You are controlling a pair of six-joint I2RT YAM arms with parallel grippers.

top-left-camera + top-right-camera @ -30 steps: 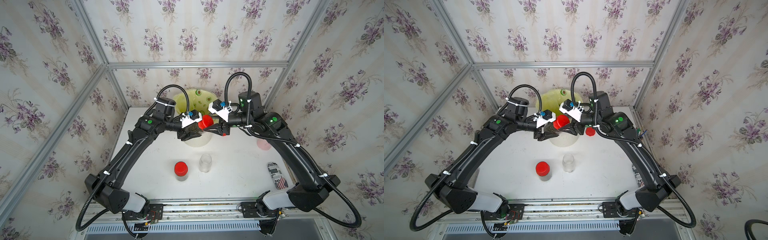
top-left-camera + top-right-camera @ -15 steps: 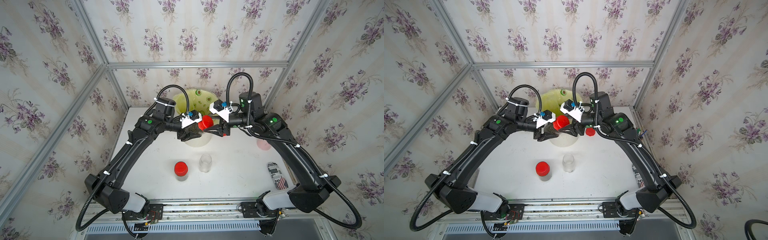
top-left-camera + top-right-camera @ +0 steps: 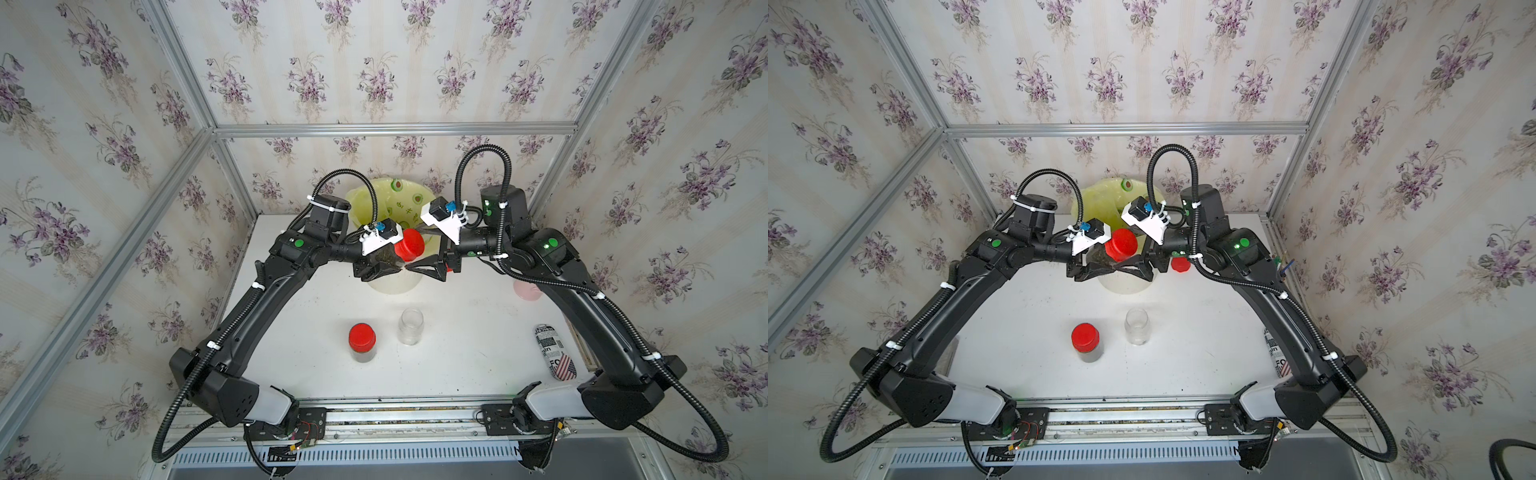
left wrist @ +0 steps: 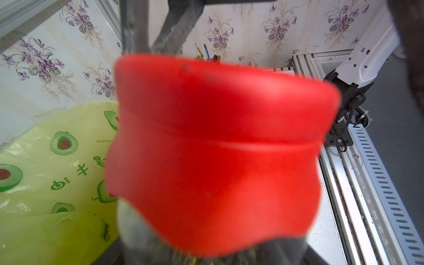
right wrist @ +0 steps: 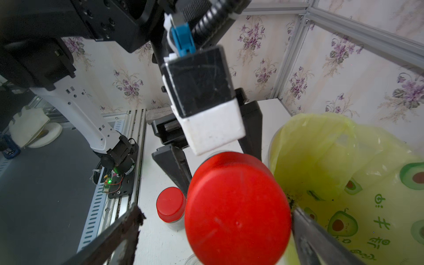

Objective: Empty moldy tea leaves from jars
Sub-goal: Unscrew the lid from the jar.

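Left gripper [image 3: 380, 270] clamping a red-capped jar [image 3: 409, 245] above the back-edge bin [image 3: 392, 286], right gripper [image 5: 216, 214] gaping wide around its cap [image 5: 236, 206].

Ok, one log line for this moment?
left gripper: shut on held jar, near bin | right gripper: open at its red cap | table: capped jar, uncapped jar

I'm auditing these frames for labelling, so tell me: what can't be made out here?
Held jar: the left wrist view shows only its blurred red cap, which blocks most of the glass and the tea leaves.
Pink pen cup: in a top view the right arm covers most of it.
Loose red cap beside the bin: in a top view the right arm hides part; what lies beneath is unclear.
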